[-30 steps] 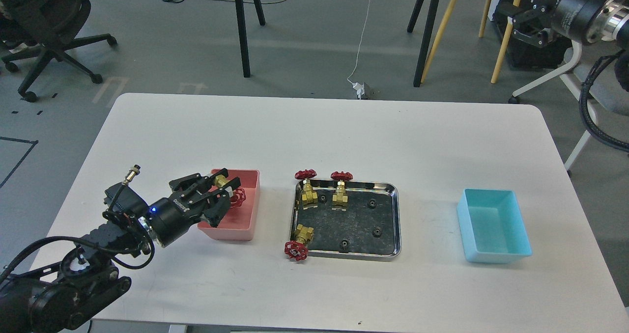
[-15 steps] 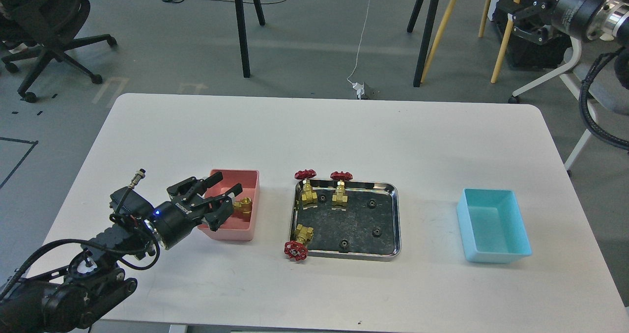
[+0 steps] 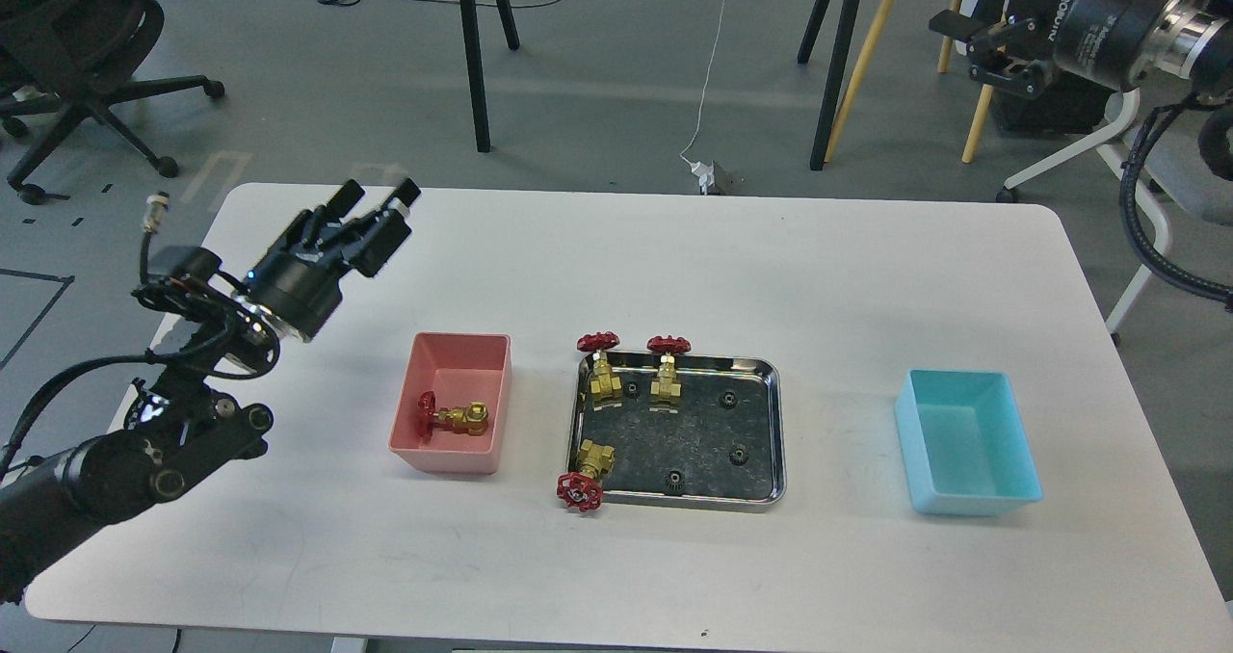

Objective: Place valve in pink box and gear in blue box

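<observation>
Our left hand (image 3: 371, 205) has lifted clear and swung up and away since a second ago, when it hung over the pink box with a valve between its fingers; now it hovers empty above the far-left part of the worktop (image 3: 674, 258), fingers loosened and holding nothing. Our right hand (image 3: 973, 41) sits high off to the far right, beyond the worktop's edge, and its fingers stand wide open. Below and to the right of the left hand stands the pink box (image 3: 453, 350), and further right the steel tray (image 3: 775, 422), then the blue box (image 3: 968, 388), which looks empty. The valve (image 3: 453, 417) now lies on its side inside the pink box, so we judge that half of the task done. A gear (image 3: 676, 480) remains in the tray, well apart from both hands, nearer our right side, and is what we must fetch next.
</observation>
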